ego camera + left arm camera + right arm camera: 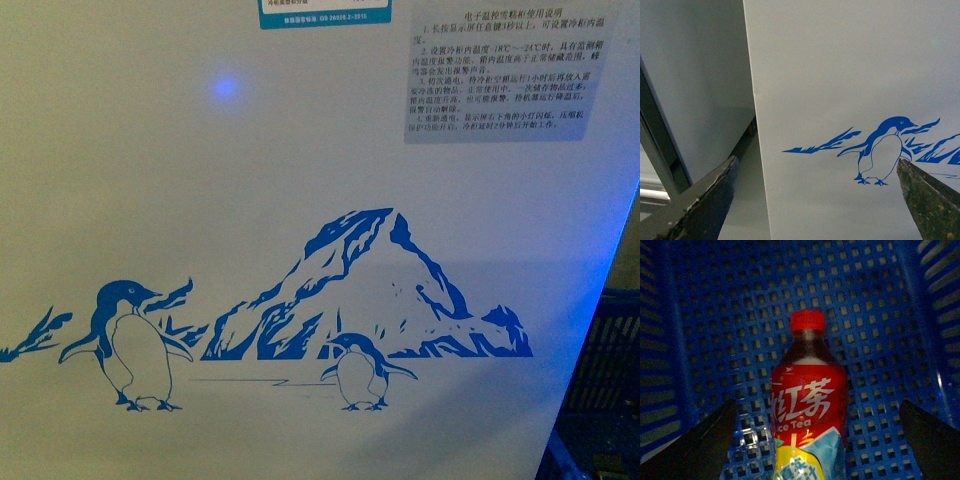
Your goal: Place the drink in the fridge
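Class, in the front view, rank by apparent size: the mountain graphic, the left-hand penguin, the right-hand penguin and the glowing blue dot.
mountain graphic
left-hand penguin
right-hand penguin
glowing blue dot
All sit on one fridge panel, so nearness hardly matters.

The left tool has dark, wedge-shaped fingers, scuffed and speckled; those of the right tool look plain black.

Your left gripper: jaws spread wide, clamped on nothing. Your right gripper: same pose, jaws wide apart, neither of its dark sides in contact with anything.
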Robot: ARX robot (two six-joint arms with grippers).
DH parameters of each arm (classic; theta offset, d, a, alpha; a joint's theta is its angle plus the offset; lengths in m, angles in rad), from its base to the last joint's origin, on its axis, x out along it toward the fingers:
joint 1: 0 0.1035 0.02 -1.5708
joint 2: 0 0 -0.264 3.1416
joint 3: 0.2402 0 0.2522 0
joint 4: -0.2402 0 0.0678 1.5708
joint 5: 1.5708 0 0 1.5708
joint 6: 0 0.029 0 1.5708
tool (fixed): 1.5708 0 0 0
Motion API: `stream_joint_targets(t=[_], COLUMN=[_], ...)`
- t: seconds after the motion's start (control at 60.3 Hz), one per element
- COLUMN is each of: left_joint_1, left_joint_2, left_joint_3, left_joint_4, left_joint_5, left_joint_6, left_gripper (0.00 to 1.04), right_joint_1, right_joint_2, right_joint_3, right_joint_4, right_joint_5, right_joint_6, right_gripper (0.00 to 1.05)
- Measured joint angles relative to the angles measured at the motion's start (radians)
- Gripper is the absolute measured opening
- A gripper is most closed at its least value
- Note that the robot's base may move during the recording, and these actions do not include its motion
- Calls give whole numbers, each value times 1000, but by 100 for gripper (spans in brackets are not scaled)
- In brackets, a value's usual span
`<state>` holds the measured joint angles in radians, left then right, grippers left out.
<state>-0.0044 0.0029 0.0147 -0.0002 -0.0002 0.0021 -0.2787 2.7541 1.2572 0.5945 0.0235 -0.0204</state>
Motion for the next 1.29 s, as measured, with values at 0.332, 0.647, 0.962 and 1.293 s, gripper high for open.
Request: stream_joint_targets(t=[0.332,0.647,0.962,1.293], left_joint_1=[0,0,0,0], left_joint_2=[0,0,0,0], left_joint_3=[0,0,0,0], left_joint_4=[0,0,0,0], left_joint_5=[0,0,0,0], left_joint_6=[0,0,0,0], left_gripper=[97,97,97,97], right_joint_1=[6,27,37,-2], right_joint_2=[242,322,314,57], right_joint_3=[253,386,384,74], right_joint_4=[-149,-251,-276,-207], right_joint_5=[35,28,27,7], right_joint_6=[82,114,124,113], right_gripper=[97,97,64,41])
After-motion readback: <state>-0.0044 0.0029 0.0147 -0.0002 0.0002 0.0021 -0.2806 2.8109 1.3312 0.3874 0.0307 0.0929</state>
